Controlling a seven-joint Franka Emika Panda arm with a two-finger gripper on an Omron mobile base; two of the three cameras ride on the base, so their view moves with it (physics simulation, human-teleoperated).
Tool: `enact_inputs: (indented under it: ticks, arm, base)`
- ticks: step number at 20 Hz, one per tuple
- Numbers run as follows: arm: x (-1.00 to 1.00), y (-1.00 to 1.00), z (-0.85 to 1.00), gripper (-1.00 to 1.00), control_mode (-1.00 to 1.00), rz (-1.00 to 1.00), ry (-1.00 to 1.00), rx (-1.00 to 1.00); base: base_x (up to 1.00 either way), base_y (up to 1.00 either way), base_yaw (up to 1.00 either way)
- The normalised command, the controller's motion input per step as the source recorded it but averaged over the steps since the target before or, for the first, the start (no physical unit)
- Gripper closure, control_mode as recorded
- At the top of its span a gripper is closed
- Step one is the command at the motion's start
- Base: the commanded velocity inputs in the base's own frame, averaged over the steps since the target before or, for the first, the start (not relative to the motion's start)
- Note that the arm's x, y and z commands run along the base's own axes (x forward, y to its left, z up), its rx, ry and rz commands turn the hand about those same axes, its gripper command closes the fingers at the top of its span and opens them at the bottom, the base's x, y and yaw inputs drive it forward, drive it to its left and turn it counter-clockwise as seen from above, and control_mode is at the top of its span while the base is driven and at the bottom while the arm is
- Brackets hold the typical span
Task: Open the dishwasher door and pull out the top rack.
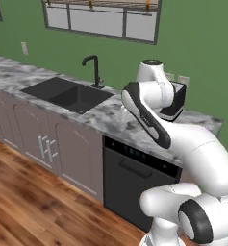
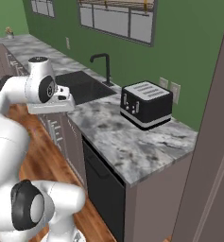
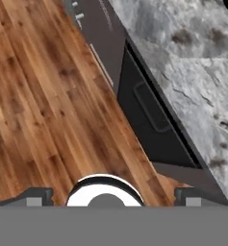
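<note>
Wooden floor [image 3: 43, 105] lies just below the gripper [image 3: 110, 194], whose jaws stand wide apart and hold nothing. Beyond it the dishwasher door [image 1: 130, 185] is closed under the marble counter [image 2: 132, 146]. I judge the door stiff, heavy and hinged low — the curved bar handle [image 1: 134, 168] near its top is the place to hook. The top rack is hidden behind it. Farther off, the toaster [image 2: 145, 104] and the sink [image 1: 67, 93] stand well apart — nothing blocks the door.

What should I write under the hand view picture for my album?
Open gripper high above the shut dishwasher door.
</note>
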Motion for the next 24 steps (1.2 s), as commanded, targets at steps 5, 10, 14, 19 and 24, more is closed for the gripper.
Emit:
enact_inputs:
  ticks: [5, 10, 14, 19, 24]
  arm:
    - [0.12, 0.94, -0.39, -1.0, -1.0, -0.05, 0.0, -0.33]
    - [0.12, 0.59, -0.48, -1.0, -1.0, -0.11, -0.06, -0.49]
    - [0.04, 0.24, -0.35, -1.0, -1.0, -0.12, -0.11, -0.43]
    - [0.02, 0.07, -0.38, -1.0, -1.0, -0.11, -0.08, -0.35]
    - [0.0, 0.0, -0.52, -1.0, -1.0, -0.09, -0.05, -0.3]
  base:
    - [0.0, 0.0, 0.0]
    - [0.0, 0.0, 0.0]
    - [0.0, 0.0, 0.0]
    - [0.0, 0.0, 0.0]
    - [0.0, 0.0, 0.0]
